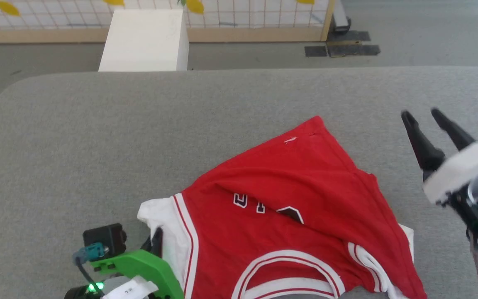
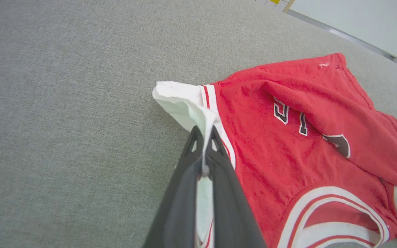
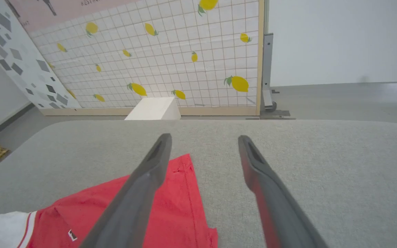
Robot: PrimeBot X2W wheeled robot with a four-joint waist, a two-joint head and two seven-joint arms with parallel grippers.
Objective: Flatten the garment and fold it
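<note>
Overhead, I see the red jersey (image 1: 288, 216) crumpled lower centre on grey padding (image 1: 98, 145); my right gripper (image 1: 420, 113), at right, is spread and empty. Left wrist: my left gripper (image 2: 205, 132) clamps its white sleeve (image 2: 176, 96). Right wrist: fingers (image 3: 150, 172) apart.

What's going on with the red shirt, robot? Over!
Left hand shut on white sleeve of shirt. Right hand open, holding nothing. Shirt rumpled on grey table, flap over its print. White box far behind, not blocking.

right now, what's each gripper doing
Left gripper: shut on the garment, at its white sleeve.
Right gripper: open, holding nothing.
</note>
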